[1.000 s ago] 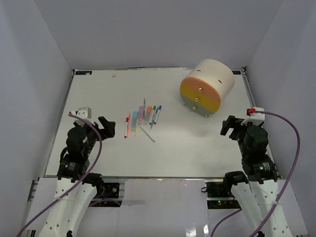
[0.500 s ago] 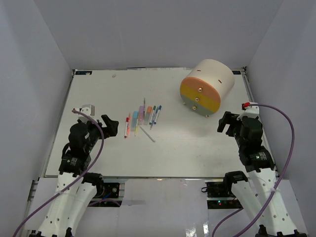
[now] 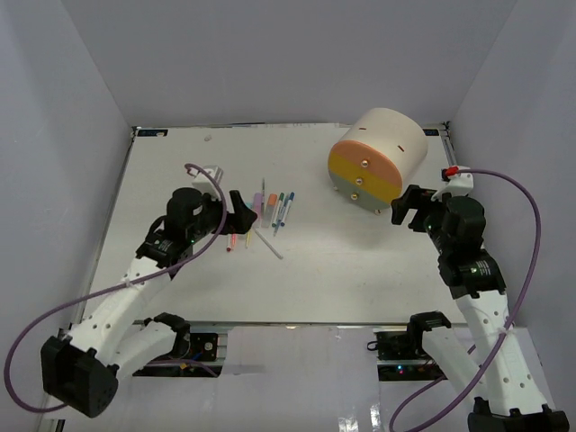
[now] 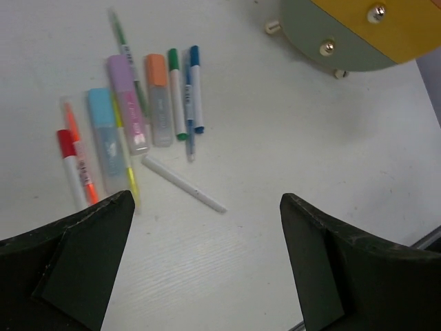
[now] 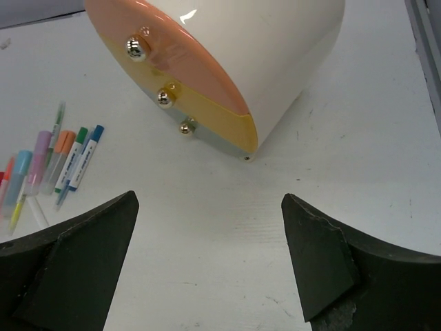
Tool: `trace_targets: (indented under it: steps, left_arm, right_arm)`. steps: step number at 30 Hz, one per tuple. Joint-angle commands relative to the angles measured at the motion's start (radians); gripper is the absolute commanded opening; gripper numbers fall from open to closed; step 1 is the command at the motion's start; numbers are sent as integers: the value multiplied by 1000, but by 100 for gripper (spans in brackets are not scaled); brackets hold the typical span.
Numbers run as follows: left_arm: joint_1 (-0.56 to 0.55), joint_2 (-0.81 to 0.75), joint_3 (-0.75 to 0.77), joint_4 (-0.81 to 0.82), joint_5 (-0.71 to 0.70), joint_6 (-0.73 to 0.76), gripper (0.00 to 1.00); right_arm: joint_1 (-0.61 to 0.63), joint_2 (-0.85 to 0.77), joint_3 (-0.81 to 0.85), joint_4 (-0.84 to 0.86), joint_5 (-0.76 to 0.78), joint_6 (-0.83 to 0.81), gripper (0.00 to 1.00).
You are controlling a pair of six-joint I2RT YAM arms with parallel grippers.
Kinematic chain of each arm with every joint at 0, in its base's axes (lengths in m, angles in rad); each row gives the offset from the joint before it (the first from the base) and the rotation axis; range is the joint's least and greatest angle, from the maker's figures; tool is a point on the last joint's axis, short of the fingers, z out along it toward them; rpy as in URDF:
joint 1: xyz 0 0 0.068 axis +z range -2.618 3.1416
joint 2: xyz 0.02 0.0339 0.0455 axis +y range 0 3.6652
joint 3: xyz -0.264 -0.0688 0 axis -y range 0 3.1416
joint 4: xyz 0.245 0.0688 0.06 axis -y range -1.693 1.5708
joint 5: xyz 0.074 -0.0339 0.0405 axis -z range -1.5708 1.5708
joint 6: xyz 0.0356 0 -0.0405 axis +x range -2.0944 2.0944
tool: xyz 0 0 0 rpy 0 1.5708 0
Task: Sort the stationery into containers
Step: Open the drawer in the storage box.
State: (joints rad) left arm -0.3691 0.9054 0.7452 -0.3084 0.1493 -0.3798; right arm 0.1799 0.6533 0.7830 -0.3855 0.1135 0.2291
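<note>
The stationery (image 3: 263,212) lies in a loose row at mid-table: red, orange, yellow, blue, purple, green pens and markers and a white bar (image 4: 183,183). It also shows in the right wrist view (image 5: 55,162). The cream cylindrical organiser (image 3: 378,157) lies at the back right, its three drawers, orange-pink (image 5: 186,58), yellow (image 5: 207,110) and grey (image 5: 220,141), all shut. My left gripper (image 3: 241,211) is open and empty, right at the left side of the pens. My right gripper (image 3: 407,209) is open and empty, just right of the organiser's face.
The white table (image 3: 333,270) is walled by pale panels on the left, back and right. The organiser's small feet (image 4: 273,26) rest on the table. A purple cable (image 3: 531,252) loops beside the right arm.
My left arm has swung right, from just left of the pens to close beside them. My right gripper has moved a little forward toward the organiser. Both stay open.
</note>
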Motion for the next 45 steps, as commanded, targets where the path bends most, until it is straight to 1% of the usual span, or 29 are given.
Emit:
trace_targets:
  steps: [1, 2, 3, 4, 6, 7, 10, 12, 13, 14, 16, 17, 19, 21, 24, 27, 31, 38, 45]
  left_arm:
    - [-201, 134, 89, 104, -118, -10, 98]
    - [-229, 171, 130, 121, -170, -22, 98]
    - [-253, 240, 146, 143, -177, -28, 98]
    - [-275, 271, 160, 167, -185, -33, 98]
    - [-336, 332, 187, 250, -234, -36, 98]
    - [-367, 393, 195, 300, -249, -36, 98]
    - [-412, 483, 217, 417, -301, 1, 98]
    - [-462, 578, 232, 570, -313, 56, 98]
    - [-473, 610, 240, 607, -312, 77, 98]
    - [-482, 675, 249, 639, -309, 100, 98]
    - [-505, 736, 282, 722, -292, 159, 97]
    - [-508, 789, 292, 748, -289, 171, 97]
    - [-516, 840, 318, 828, -274, 189, 93]
    - [-514, 921, 362, 868, -261, 197, 90]
    - [-516, 1022, 427, 876, -266, 203, 89]
    - [-514, 1101, 486, 931, -263, 211, 87]
    - [-516, 1179, 542, 973, -277, 205, 79]
    - [-514, 1282, 628, 1009, -292, 213, 78]
    - [-515, 1334, 663, 1025, -304, 236, 76]
  right_arm:
    - [4, 43, 116, 57, -66, 27, 91]
    - [4, 55, 133, 53, -75, 30, 90]
    - [4, 75, 145, 54, -93, 33, 90]
    - [4, 83, 157, 56, -103, 35, 90]
    - [4, 101, 183, 62, -103, 38, 90]
    - [4, 104, 190, 66, -129, 39, 90]
    - [4, 117, 202, 91, -152, 42, 90]
    - [4, 115, 194, 117, -179, 52, 90]
    - [4, 114, 191, 123, -190, 55, 90]
    - [4, 108, 187, 131, -201, 59, 90]
    - [4, 101, 173, 142, -219, 62, 91]
    - [3, 92, 168, 143, -222, 61, 91]
    - [4, 77, 151, 158, -238, 64, 91]
    - [4, 52, 122, 175, -250, 76, 91]
    - [4, 29, 101, 203, -262, 81, 91]
    - [4, 25, 90, 203, -261, 73, 91]
    - [4, 31, 87, 197, -259, 59, 91]
    - [4, 29, 65, 204, -258, 39, 91]
    - [3, 26, 59, 208, -265, 29, 91]
